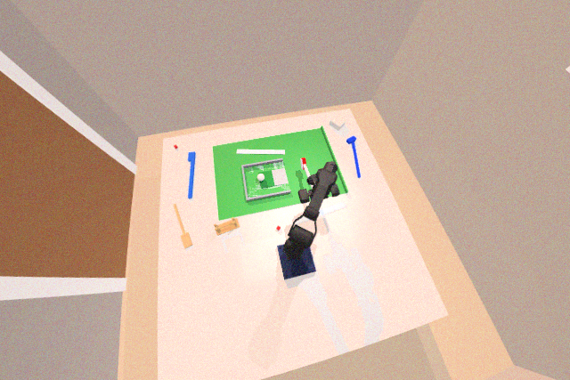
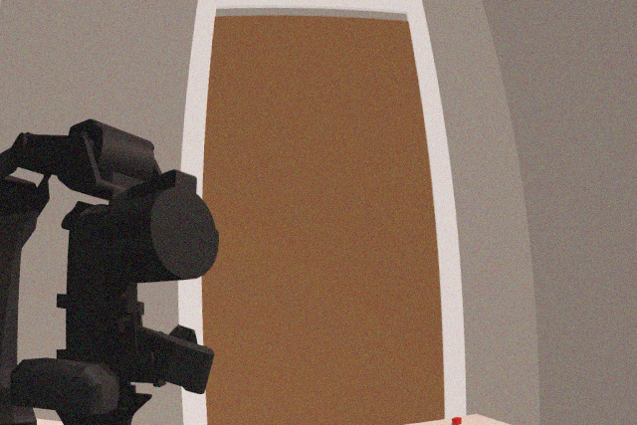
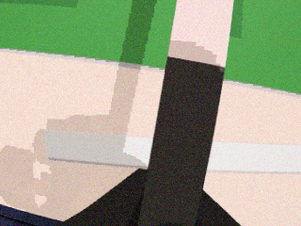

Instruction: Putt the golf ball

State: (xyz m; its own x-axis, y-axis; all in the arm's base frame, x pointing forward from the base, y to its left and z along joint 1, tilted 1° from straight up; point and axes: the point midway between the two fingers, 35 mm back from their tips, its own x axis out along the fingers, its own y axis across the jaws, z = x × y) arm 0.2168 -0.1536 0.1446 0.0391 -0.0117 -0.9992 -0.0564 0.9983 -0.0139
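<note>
A dark robot arm (image 2: pixel 103 266) fills the lower left of the frame, its round joint housing facing right and overlapping the white frame (image 2: pixel 442 194) of a tall brown door (image 2: pixel 318 204) that dominates the centre. Grey walls (image 2: pixel 565 152) flank the door. A small red block (image 2: pixel 456 420) sits on the pale bench (image 2: pixel 489 420) edge at lower right.

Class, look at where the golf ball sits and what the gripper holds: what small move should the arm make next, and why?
Probably none with force: the golf ball already sits inside the raised green, and the gripper is shut on the red putter. A gentle lift away seems safest.
</note>
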